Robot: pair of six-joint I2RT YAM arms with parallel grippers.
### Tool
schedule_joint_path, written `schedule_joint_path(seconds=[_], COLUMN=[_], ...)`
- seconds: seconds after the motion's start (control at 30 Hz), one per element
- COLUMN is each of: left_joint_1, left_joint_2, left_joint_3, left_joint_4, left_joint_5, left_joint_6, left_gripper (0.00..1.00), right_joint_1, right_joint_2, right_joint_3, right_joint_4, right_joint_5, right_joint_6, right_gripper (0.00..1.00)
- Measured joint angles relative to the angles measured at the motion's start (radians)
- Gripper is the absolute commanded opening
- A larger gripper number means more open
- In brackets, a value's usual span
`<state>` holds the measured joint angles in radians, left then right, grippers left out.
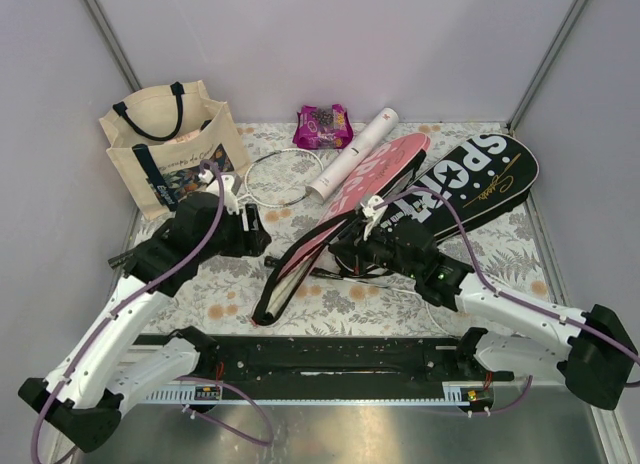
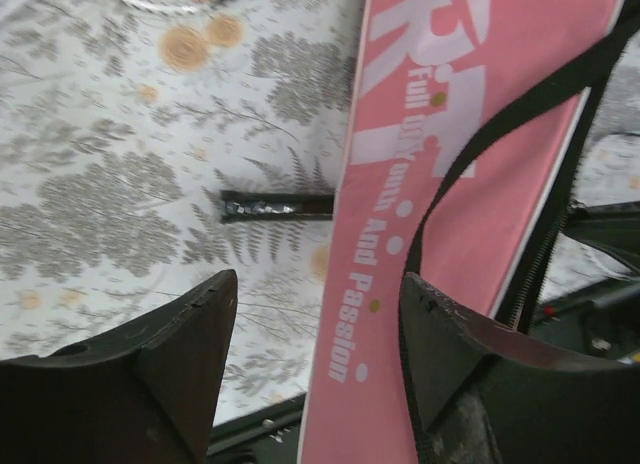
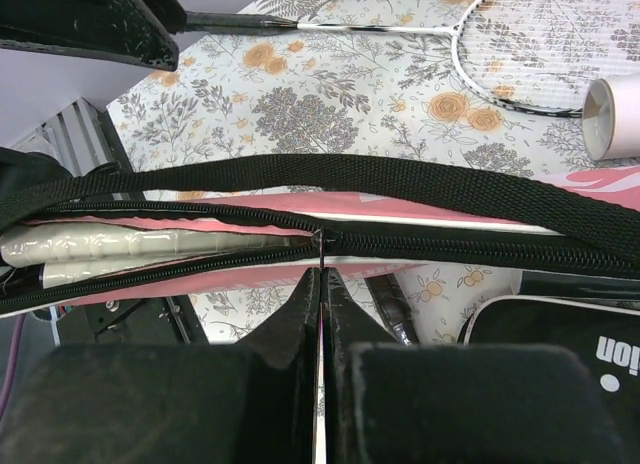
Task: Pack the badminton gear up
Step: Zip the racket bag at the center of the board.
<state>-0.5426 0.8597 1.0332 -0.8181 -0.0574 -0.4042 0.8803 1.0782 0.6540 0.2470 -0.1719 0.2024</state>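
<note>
Across the middle of the tabletop, running from near the front edge up toward the far right corner, is the pink cover (image 1: 385, 169), its near part held up off the flowery table (image 1: 520, 259) by the right gripper. The right gripper (image 3: 320, 284) is on its long zip edge. Both fingers are squeezed together with no gap, tips right at the zipper pull (image 3: 320, 246), and it looks like the tab is pinched between them. On one side of the pull the zip is parted and you can see pale wrapped grips (image 3: 130, 249) inside; on the other side it's closed. The cover's black strap (image 3: 400, 179) arcs over the zip just beyond the fingertips.

The left gripper (image 2: 318, 324) hangs to the left of the cover, over bare table, wide open with nothing in it. In its camera view one of its fingers (image 2: 180, 334) shows against bare table and the other against pink fabric, so the cover's edge shows between them. Neither one touches it.

A loose racket (image 1: 285, 179) lies toward the far edge, left of centre, with its dark handle (image 2: 275, 206) over by the left gripper. The white tube (image 1: 355, 154) lies along the cover's far end, and the black cover (image 1: 485, 179) is next to it toward the right edge. The tote (image 1: 170, 149) stands in the far left corner, with the snack packet (image 1: 322, 126) at the far edge
</note>
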Motion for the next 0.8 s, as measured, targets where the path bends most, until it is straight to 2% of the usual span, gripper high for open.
schedule_joint_path(seconds=[0.27, 0.43, 0.6, 0.73, 0.8], left_joint_1=[0.124, 0.215, 0.242, 0.244, 0.244], left_joint_2=[-0.020, -0.084, -0.163, -0.234, -0.272], left_joint_3=[-0.055, -0.222, -0.375, -0.430, -0.429], left_joint_4=[0.016, 0.049, 0.057, 0.063, 0.063], left_joint_5=[0.260, 0.413, 0.520, 0.603, 0.618], left_joint_6=[-0.153, -0.332, -0.488, -0.537, -0.498], left_gripper=[0.71, 0.73, 0.74, 0.74, 0.69], right_joint_1=[-0.006, -0.006, -0.006, -0.006, -0.006], right_joint_2=[-0.100, -0.190, -0.236, -0.247, -0.247], right_joint_3=[-0.045, -0.105, -0.146, -0.154, -0.154], right_joint_4=[-0.008, -0.006, -0.006, -0.005, -0.005], right_joint_5=[0.027, 0.079, 0.140, 0.201, 0.224], right_joint_6=[-0.010, -0.012, -0.009, 0.004, 0.008], right_gripper=[0.00, 0.00, 0.00, 0.00, 0.00])
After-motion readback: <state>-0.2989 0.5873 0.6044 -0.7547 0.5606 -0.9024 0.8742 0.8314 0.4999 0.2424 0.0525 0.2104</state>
